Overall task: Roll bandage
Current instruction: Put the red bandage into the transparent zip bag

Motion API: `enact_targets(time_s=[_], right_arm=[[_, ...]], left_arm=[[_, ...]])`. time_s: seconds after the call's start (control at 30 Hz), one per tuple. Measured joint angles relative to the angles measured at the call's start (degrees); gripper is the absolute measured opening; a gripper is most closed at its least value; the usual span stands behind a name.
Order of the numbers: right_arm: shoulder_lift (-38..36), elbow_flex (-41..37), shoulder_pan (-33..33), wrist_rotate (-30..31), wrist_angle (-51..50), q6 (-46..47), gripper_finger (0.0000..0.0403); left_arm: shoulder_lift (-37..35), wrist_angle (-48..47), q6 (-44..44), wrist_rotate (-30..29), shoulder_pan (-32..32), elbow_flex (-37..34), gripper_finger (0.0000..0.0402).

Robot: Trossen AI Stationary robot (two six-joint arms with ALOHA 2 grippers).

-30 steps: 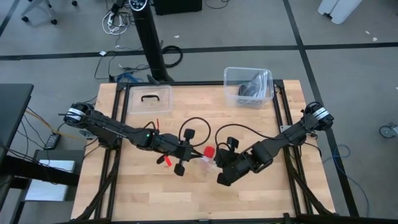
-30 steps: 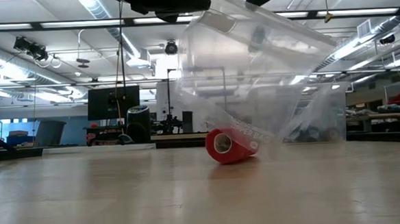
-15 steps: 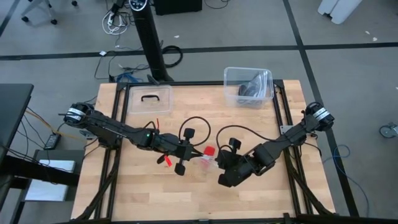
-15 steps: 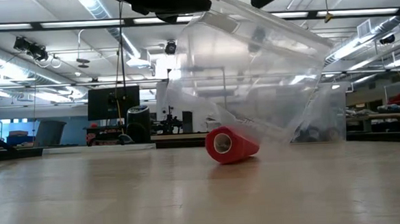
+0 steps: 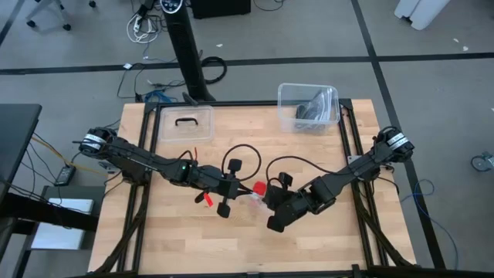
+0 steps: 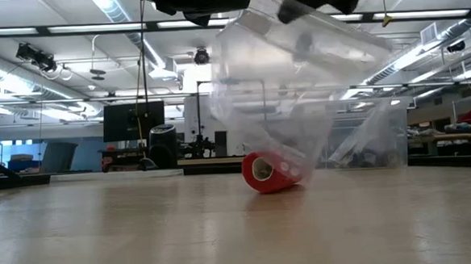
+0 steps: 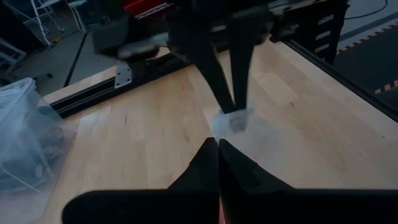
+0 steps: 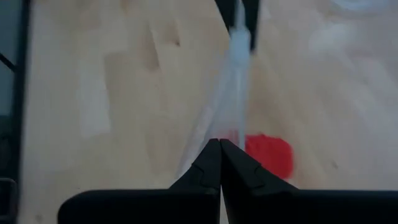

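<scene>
Bandage: I see the bandage [image 6: 270,172] as a stubby bright red roll lying on its side on the wooden table [image 5: 309,239], mid-table between both grippers.
Bag: a clear crinkly plastic bag [image 6: 297,80] hangs above the roll, draping around it.
Left gripper [image 5: 245,193]: fingers pressed together, pinching the bag's edge.
Right gripper [image 5: 268,199]: pinching the bag too, arm reaching in low.
Writing: none I can read.
</scene>
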Motion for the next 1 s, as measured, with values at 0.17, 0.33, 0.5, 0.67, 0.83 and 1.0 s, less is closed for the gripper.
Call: enact_targets(time_s=[0.17, 0.33, 0.5, 0.67, 0.83, 1.0], right_arm=[[0.0, -3.0, -1.2, -2.1, 8.0, -2.2, 0.0], [0.0, -4.8, -0.5, 5.4, 4.6, 5.0, 0.0], [-0.1, -10.1, 0.5, 4.9, 17.8, 3.8, 0.0], [0.0, -17.3, 0.4, 1.7, 32.2, 2.7, 0.0001], [-0.2, -19.8, 0.3, 1.9, 35.2, 2.6, 0.0041], [-1.3, -18.1, 0.8, 4.9, 32.7, 1.4, 0.0113]], left_arm=[[0.0, -0.1, -0.4, 0.0, 0.0, 0.0, 0.0], [0.0, -0.2, -3.3, 0.0, -0.1, 0.0, 0.0], [1.7, 0.3, -5.6, 0.2, -0.5, 0.0, 0.0], [3.1, 2.1, -7.4, 0.2, -0.6, 0.0, 0.0], [3.6, 3.9, -8.6, -0.4, -0.6, 0.0, 0.0], [3.6, 5.7, -9.0, -0.9, -0.6, 0.0, 0.0]])
